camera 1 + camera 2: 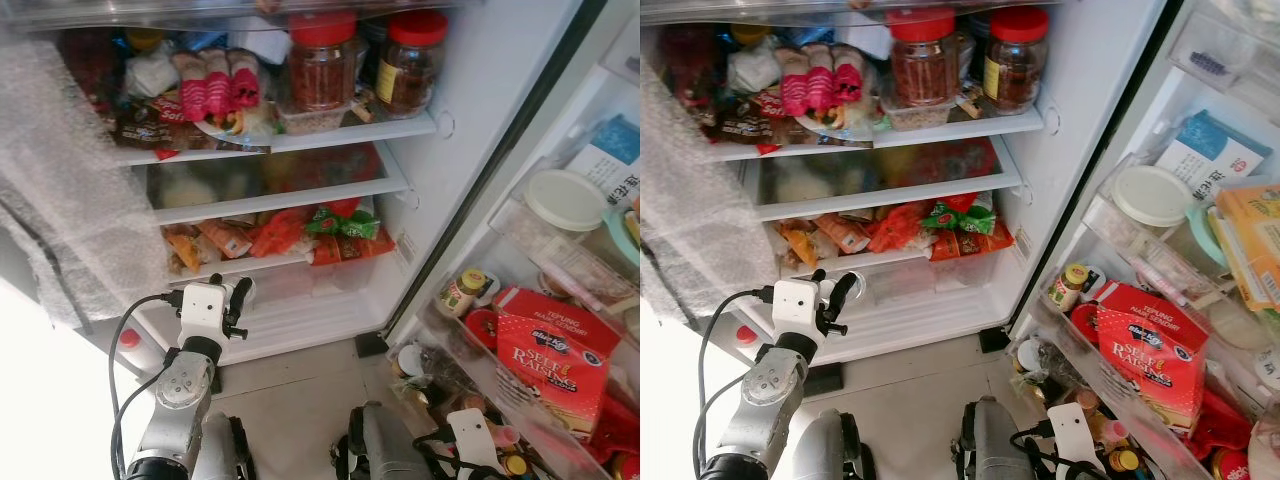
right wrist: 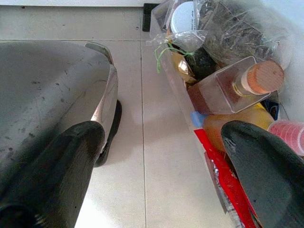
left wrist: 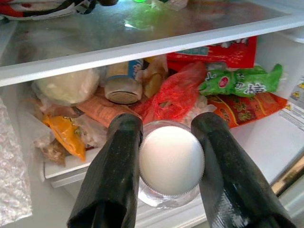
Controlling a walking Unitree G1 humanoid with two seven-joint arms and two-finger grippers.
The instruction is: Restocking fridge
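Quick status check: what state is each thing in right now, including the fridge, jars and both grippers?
Fridge door: open, racks full.
Left gripper: shut on white-lidded jar, at the fridge's lower shelf.
Right gripper: open, empty, low beside the door rack.
Red-lidded jars: closed, upright on the top shelf.
Self-raising flour box: upright in the door rack.

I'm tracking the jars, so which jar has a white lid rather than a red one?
The small clear jar in the left claw. The two big jars on the top shelf have red lids.
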